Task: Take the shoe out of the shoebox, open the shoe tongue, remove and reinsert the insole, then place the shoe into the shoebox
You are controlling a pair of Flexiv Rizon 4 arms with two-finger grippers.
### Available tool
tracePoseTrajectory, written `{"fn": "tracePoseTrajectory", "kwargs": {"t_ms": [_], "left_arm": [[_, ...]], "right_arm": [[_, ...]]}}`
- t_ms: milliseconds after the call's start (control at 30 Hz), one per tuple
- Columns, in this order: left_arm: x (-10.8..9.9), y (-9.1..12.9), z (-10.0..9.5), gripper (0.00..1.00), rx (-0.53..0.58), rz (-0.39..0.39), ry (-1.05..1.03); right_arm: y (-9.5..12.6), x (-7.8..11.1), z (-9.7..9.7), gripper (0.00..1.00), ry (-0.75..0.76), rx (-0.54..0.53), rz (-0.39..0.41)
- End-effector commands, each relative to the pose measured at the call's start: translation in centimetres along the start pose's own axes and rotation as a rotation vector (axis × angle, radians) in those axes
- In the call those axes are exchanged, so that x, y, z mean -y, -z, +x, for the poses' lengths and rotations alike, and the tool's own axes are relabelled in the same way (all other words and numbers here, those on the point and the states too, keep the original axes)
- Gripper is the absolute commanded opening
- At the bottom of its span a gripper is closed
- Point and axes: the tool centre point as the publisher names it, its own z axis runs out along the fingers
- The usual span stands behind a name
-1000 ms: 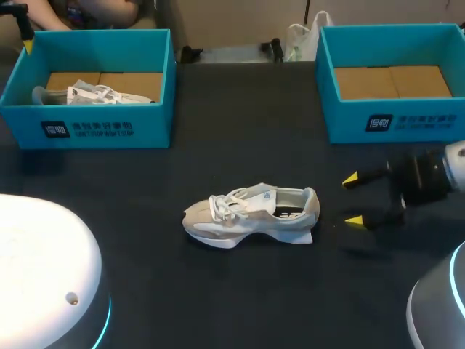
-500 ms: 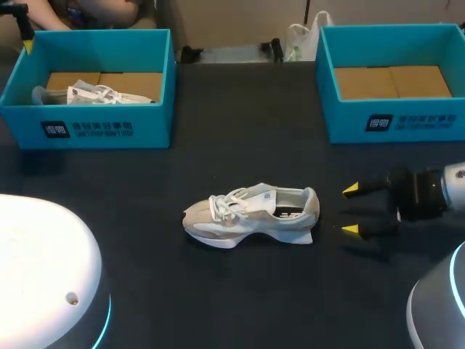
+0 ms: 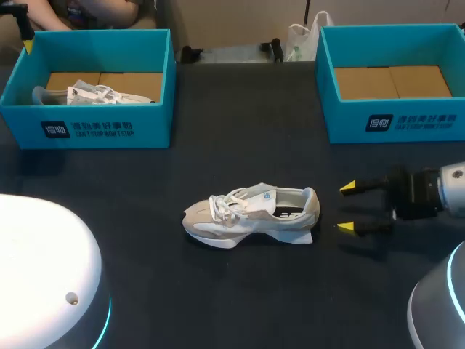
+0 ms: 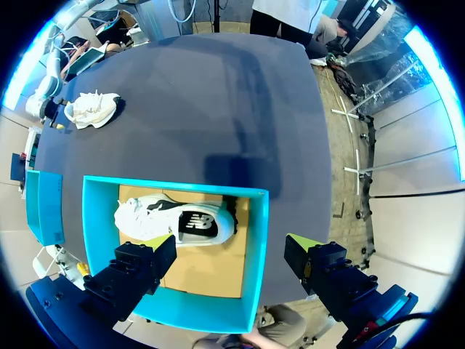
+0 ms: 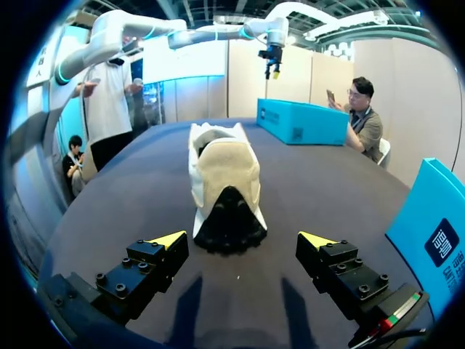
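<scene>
So the shoe [image 3: 251,216] is out of its box, sitting upright on its sole around the middle of the black table [image 3: 240,131], toe pointing left and heel pointing right. Laces look tied up, whitish-beige thing. The right gripper [image 3: 347,207] is hanging low just off the heel, fingers spread wide with nothing between them and not touching the shoe. From its own camera the heel is dead ahead of it. Far left there's a teal shoebox [image 3: 102,127] with a second shoe [image 3: 98,94] lying in it. The left gripper [image 4: 229,254] hovers above that box, jaws apart and empty too. Far right is another teal shoebox [image 3: 407,120], just the cardboard bottom showing inside.
</scene>
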Motion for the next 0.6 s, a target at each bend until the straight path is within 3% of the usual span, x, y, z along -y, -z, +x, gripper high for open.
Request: {"fn": "tracePoseTrajectory", "kwargs": {"t_ms": [33, 600], "left_arm": [[0.0, 0.1, 0.0, 1.00, -0.002, 0.000, 0.000], [0.0, 0.1, 0.0, 1.00, -0.002, 0.000, 0.000]], "right_arm": [[-2.8, -0.5, -0.3, 1.00, 0.005, 0.013, -0.002], [-6.5, -1.3, 0.1, 1.00, -0.010, -0.012, -0.023]]}}
